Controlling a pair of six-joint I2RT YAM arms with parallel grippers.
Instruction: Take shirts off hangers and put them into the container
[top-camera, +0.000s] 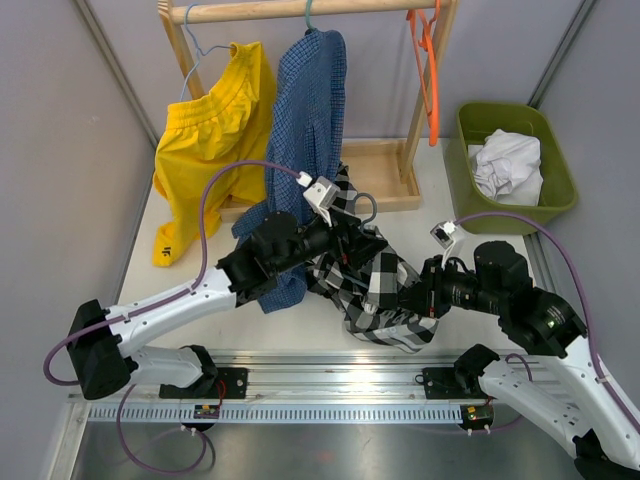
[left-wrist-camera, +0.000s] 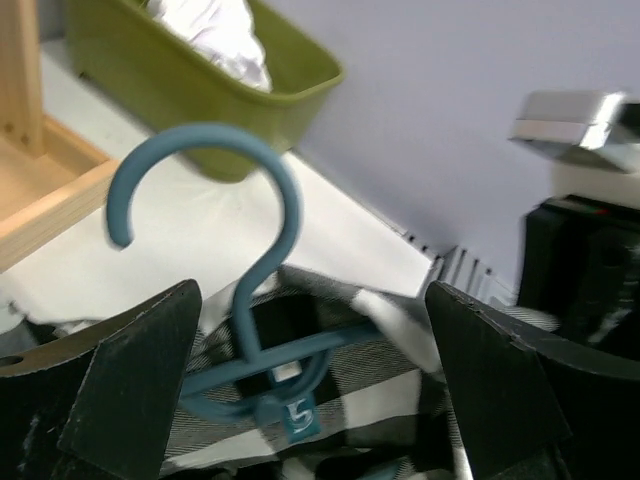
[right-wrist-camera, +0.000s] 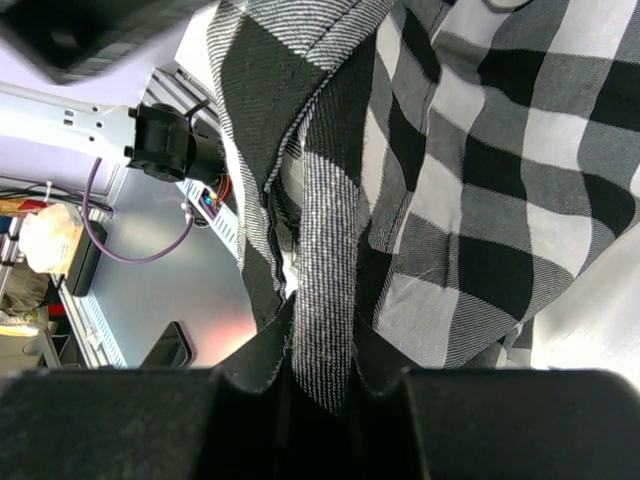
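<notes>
The right pincer (right-wrist-camera: 320, 385) is found nearly closed, clamped on a fold of the black-and-white plaid shirt (right-wrist-camera: 450, 200). The left pincer (left-wrist-camera: 310, 330) is spread wide, empty, astride the thin teal hooked hanger (left-wrist-camera: 203, 135); the olive-green plastic bin (left-wrist-camera: 180, 100) is seen beyond it.

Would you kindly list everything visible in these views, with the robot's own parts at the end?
pale wooden rail frame: one, far side of table
white table: one, under everything
bright yellow garment: one, hanging on rail, left
blue fine-check shirt: one, hanging beside it
black-and-white plaid shirt: one, held up above table
olive-green plastic bin: one, right of frame
crumpled white shirt: one, inside bin
orange hanger: one, bare on rail, right
pale hanger: one, under yellow garment
teal hangers: two, in blue shirt and in plaid shirt
left fingers: open, flanking plaid shirt's hanger
right fingers: shut on plaid shirt
</notes>
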